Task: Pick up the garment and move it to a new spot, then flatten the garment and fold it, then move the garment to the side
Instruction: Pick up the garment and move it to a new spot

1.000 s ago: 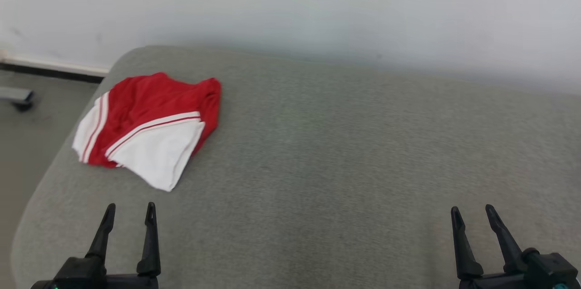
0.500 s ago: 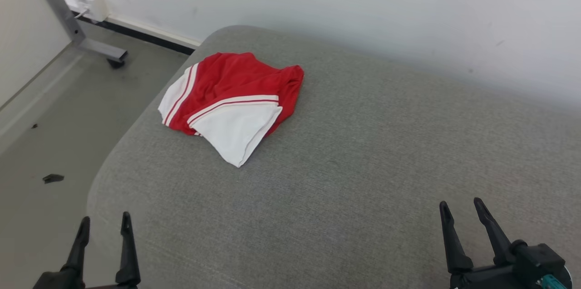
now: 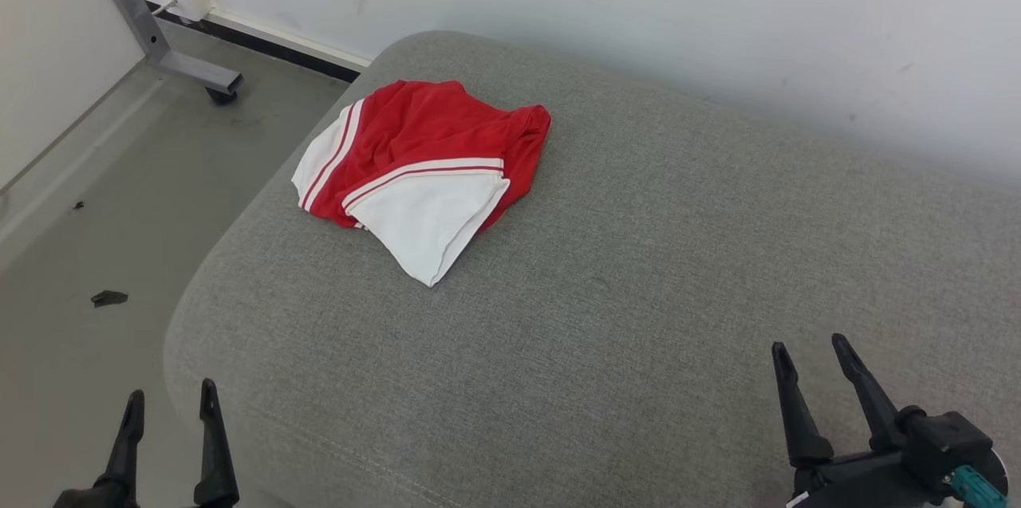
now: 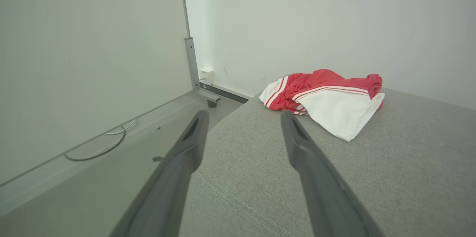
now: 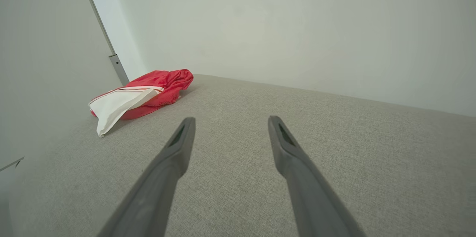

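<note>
So, garment (image 3: 423,165): red and white, bunched in a heap at the far left corner of the cushion (image 3: 638,293), with a white flap pointing toward the robot.
Left gripper (image 3: 171,392): fingers spread apart and empty, at the cushion's near left edge, well apart from the garment.
Right gripper (image 3: 810,344): fingers spread apart and empty, above the cushion's near right part.
Floor (image 3: 96,237): grey, left of the cushion, with a metal leg (image 3: 195,76) near the wall (image 3: 638,13).

Gry cushion (image 3: 638,293) by wht wall (image 3: 638,5)
</note>
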Tool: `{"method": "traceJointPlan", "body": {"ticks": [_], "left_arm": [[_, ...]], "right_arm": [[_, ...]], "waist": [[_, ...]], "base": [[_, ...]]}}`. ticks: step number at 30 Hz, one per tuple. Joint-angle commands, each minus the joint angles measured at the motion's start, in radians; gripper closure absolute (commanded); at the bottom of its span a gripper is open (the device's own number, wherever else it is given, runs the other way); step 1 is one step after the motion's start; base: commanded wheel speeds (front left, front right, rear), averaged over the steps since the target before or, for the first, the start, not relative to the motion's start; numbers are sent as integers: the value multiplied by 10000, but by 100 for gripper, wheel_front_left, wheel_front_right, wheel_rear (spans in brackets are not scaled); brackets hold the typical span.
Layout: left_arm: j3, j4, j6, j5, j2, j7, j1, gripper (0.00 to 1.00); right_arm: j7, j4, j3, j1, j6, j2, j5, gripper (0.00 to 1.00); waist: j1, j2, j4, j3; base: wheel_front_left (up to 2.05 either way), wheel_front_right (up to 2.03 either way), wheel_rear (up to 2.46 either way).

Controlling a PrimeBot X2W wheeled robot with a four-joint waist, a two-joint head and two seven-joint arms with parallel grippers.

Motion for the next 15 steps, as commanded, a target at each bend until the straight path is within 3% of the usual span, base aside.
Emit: {"method": "traceJointPlan", "body": {"ticks": [1, 8, 15], "left_arm": [[-23, 50, -36, -8, -11, -5, -149, 0], [-4, 459, -335, -40, 376, -6, -1402, 0], [229, 1239, -487, -537, 1039, 14, -4049, 0]], "right_arm": [[3, -6, -82, 22, -28, -81, 76, 0], [-4, -266, -753, 227, -28, -79, -101, 0], [134, -830, -1200, -432, -28, -559, -227, 0]], "waist": [[-1, 0, -19, 0], [-1, 0, -451, 227], [-1, 0, -2174, 1570]], "base": [[0, 0, 0], [0, 0, 0], [0, 0, 0]]}}
